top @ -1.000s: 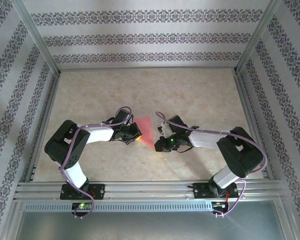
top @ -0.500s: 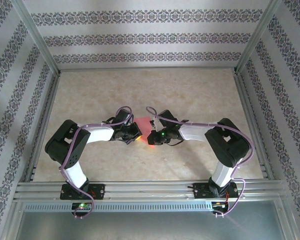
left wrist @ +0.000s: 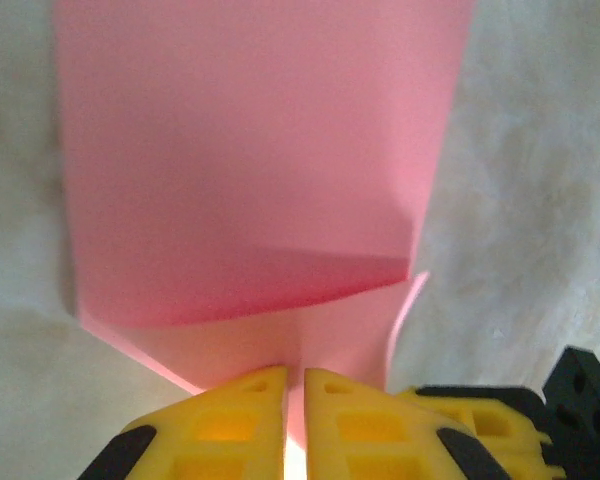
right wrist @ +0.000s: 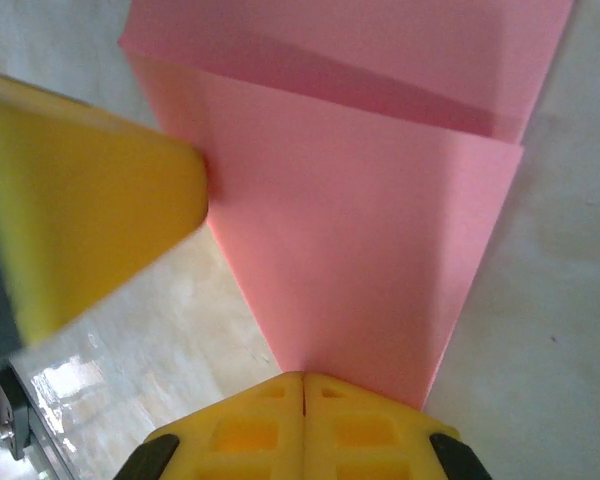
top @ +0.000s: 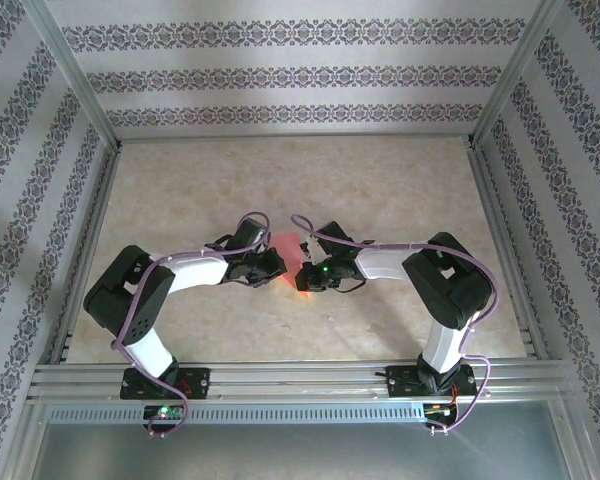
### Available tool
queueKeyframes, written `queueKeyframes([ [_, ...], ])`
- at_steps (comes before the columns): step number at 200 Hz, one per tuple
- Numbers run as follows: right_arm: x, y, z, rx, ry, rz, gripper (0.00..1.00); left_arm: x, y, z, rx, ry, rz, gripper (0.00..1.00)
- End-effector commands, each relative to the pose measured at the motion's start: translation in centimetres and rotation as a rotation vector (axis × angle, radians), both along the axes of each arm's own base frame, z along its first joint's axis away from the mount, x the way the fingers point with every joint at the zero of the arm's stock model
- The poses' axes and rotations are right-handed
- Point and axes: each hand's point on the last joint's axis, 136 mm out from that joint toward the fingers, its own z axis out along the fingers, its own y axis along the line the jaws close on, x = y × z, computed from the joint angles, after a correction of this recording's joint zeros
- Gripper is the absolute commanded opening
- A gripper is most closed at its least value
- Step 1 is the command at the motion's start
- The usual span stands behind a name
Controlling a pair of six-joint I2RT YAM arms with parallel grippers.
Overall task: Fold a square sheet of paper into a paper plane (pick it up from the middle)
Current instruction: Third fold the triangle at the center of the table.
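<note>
The square sheet of paper [top: 289, 246], pink-red and folded with a raised flap, lies mid-table between my two grippers. In the left wrist view the paper [left wrist: 250, 170] runs down into the thin slit between my left gripper's [left wrist: 294, 372] yellow fingertips, which stand a hair apart around its edge. My right gripper [right wrist: 303, 378] is shut, its tips pressed together at the narrow end of the paper [right wrist: 360, 260], which tapers to them. One left finger [right wrist: 90, 200] touches the paper's side edge. From above, my left gripper [top: 276, 267] and right gripper [top: 300, 272] nearly meet.
The beige tabletop [top: 380, 180] stretches open behind the paper. Metal frame rails [top: 495, 220] run along both sides and a rail [top: 300, 378] crosses the near edge. Patterned walls close the cell.
My right arm has swung left until its shut tips reached the paper, now mostly covered from above. The left gripper has hardly moved.
</note>
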Motion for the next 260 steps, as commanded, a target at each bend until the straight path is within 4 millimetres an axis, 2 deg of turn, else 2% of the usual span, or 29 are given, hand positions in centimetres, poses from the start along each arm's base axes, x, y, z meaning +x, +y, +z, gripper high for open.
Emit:
queueKeyframes([
  [1,-1.4,-2.1,-3.5,-0.124,0.088,-0.032,0.04,-0.9,-0.4,-0.3,0.061,-0.014,-0.066,0.12],
  [31,-1.5,-2.2,-3.7,-0.128,0.100,-0.036,0.04,-1.2,-1.7,-1.2,0.050,0.001,-0.102,0.09],
  [59,-1.6,-2.4,-3.9,-0.133,0.107,-0.042,0.03,-1.7,-1.1,-2.6,0.086,0.025,-0.089,0.07],
  [109,-2.5,-4.0,-4.9,-0.195,0.134,-0.041,0.03,-2.1,4.0,-4.7,0.222,0.061,0.011,0.06],
  [184,-3.6,-6.1,-6.3,-0.270,0.166,-0.013,0.03,0.5,11.0,-5.4,0.271,0.128,0.071,0.06],
  [202,-3.5,-6.1,-6.2,-0.266,0.165,-0.014,0.03,1.0,12.4,-4.9,0.266,0.115,0.088,0.06],
  [219,-3.3,-6.0,-5.9,-0.259,0.163,-0.017,0.03,1.9,13.3,-3.7,0.248,0.083,0.105,0.06],
  [234,-3.0,-5.7,-5.6,-0.246,0.161,-0.022,0.03,3.0,12.9,-1.4,0.221,0.027,0.086,0.06],
  [260,-2.6,-5.1,-5.2,-0.221,0.159,-0.041,0.03,3.7,10.6,2.9,0.222,-0.067,0.016,0.08],
])
